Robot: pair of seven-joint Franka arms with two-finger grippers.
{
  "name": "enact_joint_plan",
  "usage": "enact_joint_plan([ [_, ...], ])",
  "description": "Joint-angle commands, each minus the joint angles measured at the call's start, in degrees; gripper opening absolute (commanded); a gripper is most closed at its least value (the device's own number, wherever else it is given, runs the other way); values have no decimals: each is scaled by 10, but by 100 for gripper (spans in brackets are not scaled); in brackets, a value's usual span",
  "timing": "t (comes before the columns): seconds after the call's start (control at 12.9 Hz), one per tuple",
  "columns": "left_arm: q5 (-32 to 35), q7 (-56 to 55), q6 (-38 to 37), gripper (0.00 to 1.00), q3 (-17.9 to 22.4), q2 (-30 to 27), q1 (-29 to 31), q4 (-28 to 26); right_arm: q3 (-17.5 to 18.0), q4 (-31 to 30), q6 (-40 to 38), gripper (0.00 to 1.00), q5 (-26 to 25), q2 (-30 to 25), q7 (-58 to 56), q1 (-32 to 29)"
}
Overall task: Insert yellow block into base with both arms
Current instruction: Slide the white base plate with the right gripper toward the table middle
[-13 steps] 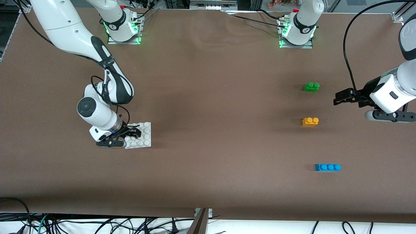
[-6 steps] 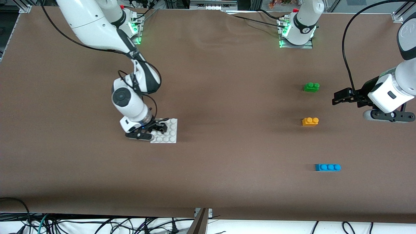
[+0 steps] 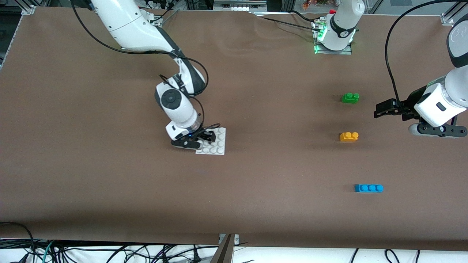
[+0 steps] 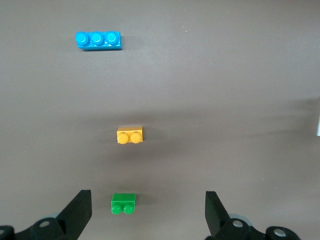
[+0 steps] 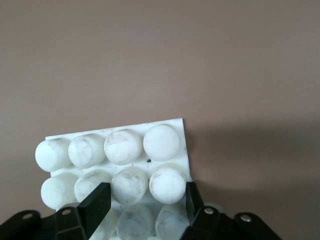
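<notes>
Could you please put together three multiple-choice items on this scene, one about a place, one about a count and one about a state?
1. Which brick lies nearest the front camera?
A. the green brick
B. the yellow block
C. the blue brick

2. How many studs does the blue brick carry?
A. two
B. three
C. four

3. What is the right gripper doing?
A. gripping the base
B. hanging open over bare table
C. gripping the yellow block

Answers:
1. C: the blue brick shows lowest in the front view, below the yellow block and the green brick.
2. B: the left wrist view shows three round studs in a row.
3. A: the right gripper has its fingers closed on the base, while the left gripper waits open near the bricks.
</notes>
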Motion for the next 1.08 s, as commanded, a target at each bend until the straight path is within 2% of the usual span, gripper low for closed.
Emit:
enact_joint_plan([
  [0.0, 2, 11, -12, 100, 1, 5, 1, 17, -4, 55, 6, 68, 0, 51, 35, 44],
  [0.46, 2, 11, -12, 100, 1, 5, -1, 17, -23, 124, 3, 68, -1, 98, 81, 119],
  [0.77, 2, 11, -12, 100, 1, 5, 1, 17, -41, 142, 3, 68, -2, 107, 120, 168],
  [1.01, 2, 10, -12, 100, 1, 5, -1, 17, -48, 149, 3, 68, -2, 111, 129, 174],
])
